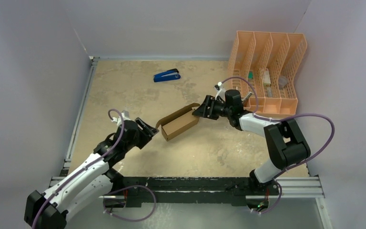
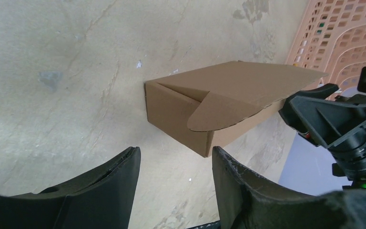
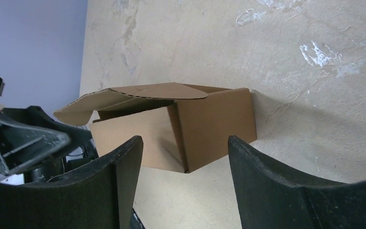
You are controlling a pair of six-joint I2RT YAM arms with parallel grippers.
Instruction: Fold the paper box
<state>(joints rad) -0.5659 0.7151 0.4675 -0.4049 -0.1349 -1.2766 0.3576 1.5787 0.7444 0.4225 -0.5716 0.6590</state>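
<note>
Both arms reach inward, low over the table point(image 1: 124, 90). The left gripper point(image 1: 151, 131), fingers spread and empty, sits at 8 o'clock of the paper box point(image 1: 178, 123). The right gripper point(image 1: 199, 109), likewise spread, is at its 2 o'clock. The box lies mid-table, lid ajar. At 1 o'clock, a mesh organizer point(image 1: 267, 71) holds small items.

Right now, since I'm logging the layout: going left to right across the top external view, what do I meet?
Left fingers → paper box → right fingers → peach mesh organizer. The blue stapler overlaps the box sideways, so I leave it out.
</note>
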